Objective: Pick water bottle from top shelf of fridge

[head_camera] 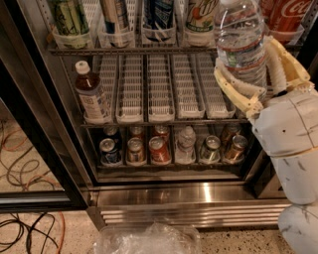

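One grasp is in place: the water bottle (242,34) stands upright between the fingers (232,88) of the gripper (246,58), which are closed around its ribbed lower body and press against both sides. I judge the pick itself largely done. The bottle's base hangs lower than the front edge of the top shelf (129,50), which runs off to the left of the fingers, so the bottle appears to be out of its lane and in front of the rack. What is left, as I read it, is to draw the bottle fully clear of the fridge (189,194) opening while keeping it upright. Left of the fingers, the soda bottles (159,15) sit in their lanes. Below the fingers, the cans (149,149) line the lowest rack.
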Tool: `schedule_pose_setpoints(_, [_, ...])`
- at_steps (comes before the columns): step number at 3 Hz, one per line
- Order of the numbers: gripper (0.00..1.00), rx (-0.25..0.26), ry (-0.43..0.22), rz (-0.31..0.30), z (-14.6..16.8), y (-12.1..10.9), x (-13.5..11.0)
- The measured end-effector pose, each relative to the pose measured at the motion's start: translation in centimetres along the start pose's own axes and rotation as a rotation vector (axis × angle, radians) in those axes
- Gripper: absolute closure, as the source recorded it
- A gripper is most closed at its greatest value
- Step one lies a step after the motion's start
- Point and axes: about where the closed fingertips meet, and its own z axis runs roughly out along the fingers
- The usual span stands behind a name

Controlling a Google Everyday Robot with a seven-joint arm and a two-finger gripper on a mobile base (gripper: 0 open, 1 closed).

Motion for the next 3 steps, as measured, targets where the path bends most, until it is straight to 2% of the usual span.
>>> schedule_pose_setpoints(2, [1.00, -0.202, 0.108, 0.009, -3.5, 6.0, 2.4])
schedule_pose_setpoints(3, [1.00, -0.215, 0.107, 0.014, -3.6, 6.3, 2.3])
